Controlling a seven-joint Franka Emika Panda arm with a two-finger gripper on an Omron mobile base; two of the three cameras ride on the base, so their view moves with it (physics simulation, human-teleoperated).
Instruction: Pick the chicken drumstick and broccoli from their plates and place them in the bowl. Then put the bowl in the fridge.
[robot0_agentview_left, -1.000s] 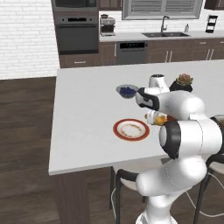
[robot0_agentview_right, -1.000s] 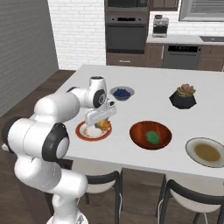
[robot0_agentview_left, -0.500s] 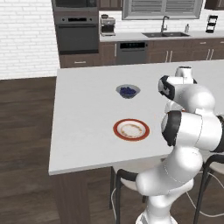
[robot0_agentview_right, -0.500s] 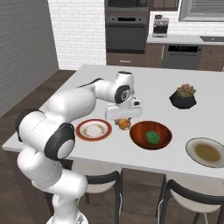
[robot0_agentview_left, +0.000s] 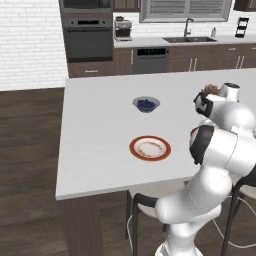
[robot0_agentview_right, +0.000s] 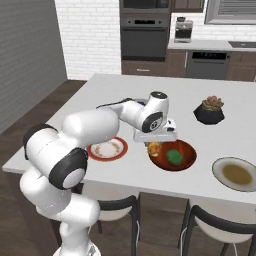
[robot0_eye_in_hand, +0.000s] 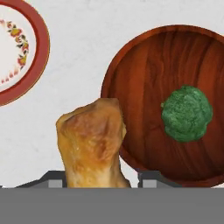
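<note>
Gripper clamped on chicken drumstick, long axis pointing away, beside bowl

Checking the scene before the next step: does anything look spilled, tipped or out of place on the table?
Nothing stands out. The broccoli lies inside the wooden bowl, the red-rimmed plate is bare, and the claw holds the chicken drumstick at the bowl's edge. The succulent pot stands upright.
</note>
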